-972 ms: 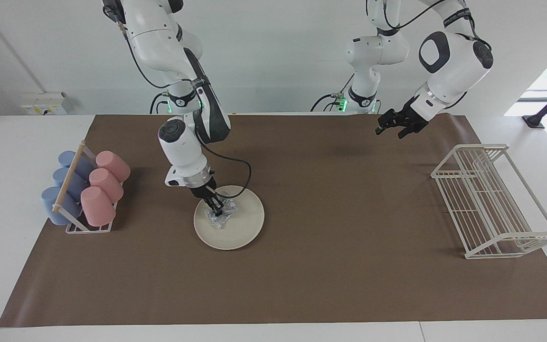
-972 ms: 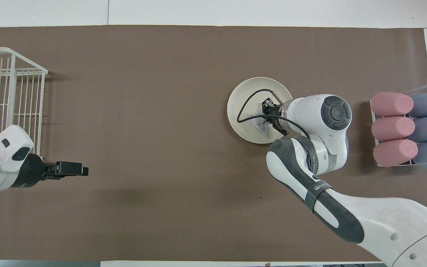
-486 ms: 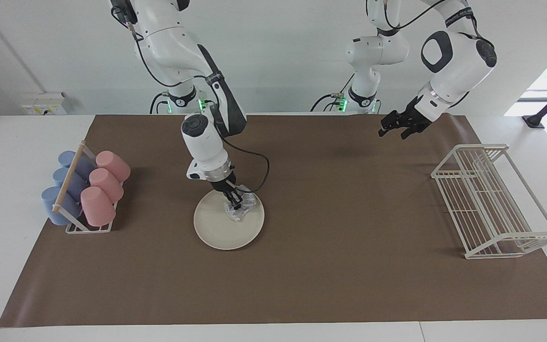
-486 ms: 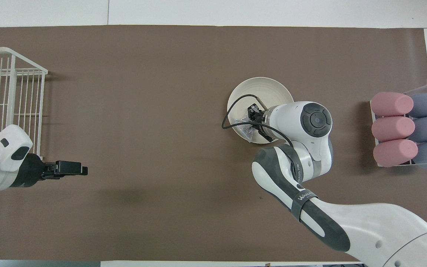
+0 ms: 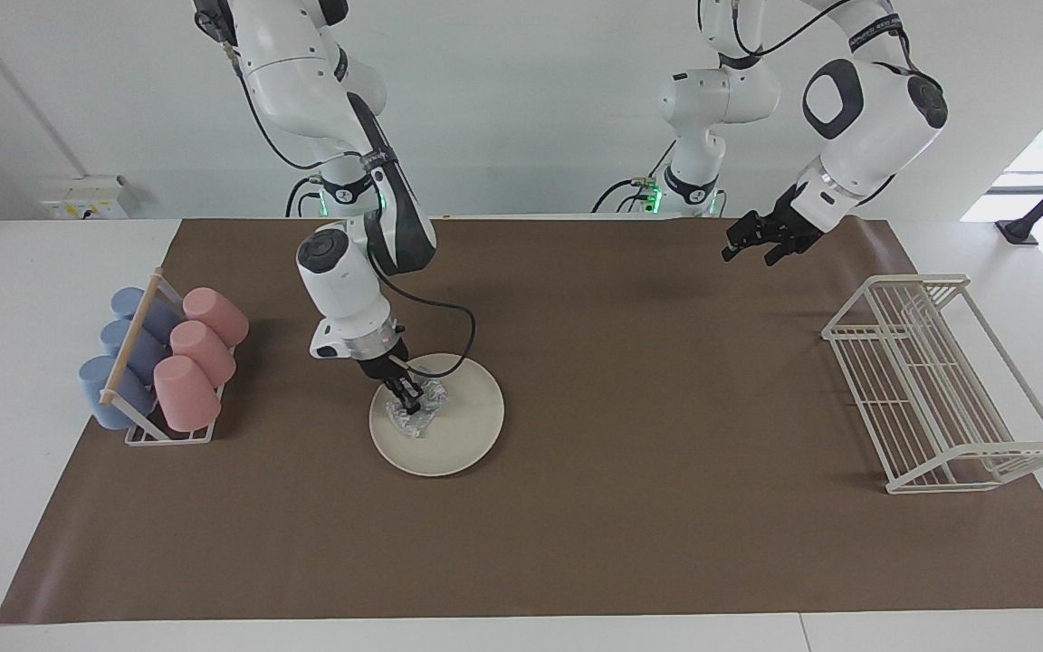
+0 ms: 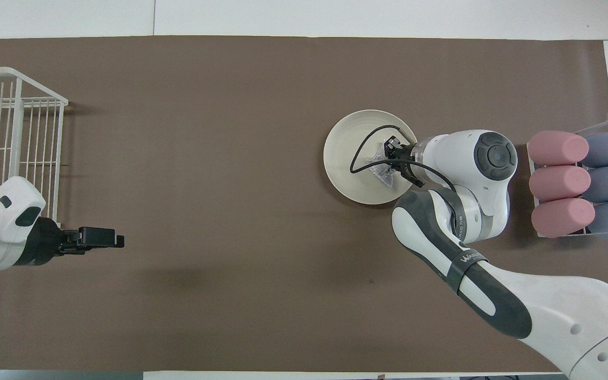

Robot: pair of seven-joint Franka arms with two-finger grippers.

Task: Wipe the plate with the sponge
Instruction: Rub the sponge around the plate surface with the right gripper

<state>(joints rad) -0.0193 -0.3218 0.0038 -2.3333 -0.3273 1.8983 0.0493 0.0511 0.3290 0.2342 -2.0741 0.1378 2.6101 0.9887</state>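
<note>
The cream-white plate (image 5: 463, 430) lies flat on the brown mat, toward the right arm's end; it also shows in the overhead view (image 6: 346, 158). The silvery speckled sponge (image 5: 420, 417) rests on the plate, on the part toward the right arm's end, and shows in the overhead view (image 6: 377, 171) too. My right gripper (image 5: 406, 396) points down and is shut on the sponge, pressing it on the plate; in the overhead view (image 6: 390, 150) its wrist covers the plate's edge. My left gripper (image 5: 750, 249) waits open and empty in the air over the mat near the wire rack, also in the overhead view (image 6: 101, 238).
A holder with pink and blue cups (image 5: 164, 362) lying on their sides stands at the right arm's end (image 6: 578, 182). A white wire rack (image 5: 938, 380) stands at the left arm's end (image 6: 11, 137). A black cable loops over the plate from the right wrist.
My right gripper swept the sponge across the plate toward the left arm's end, then back toward the right arm's end. The left gripper stayed still.
</note>
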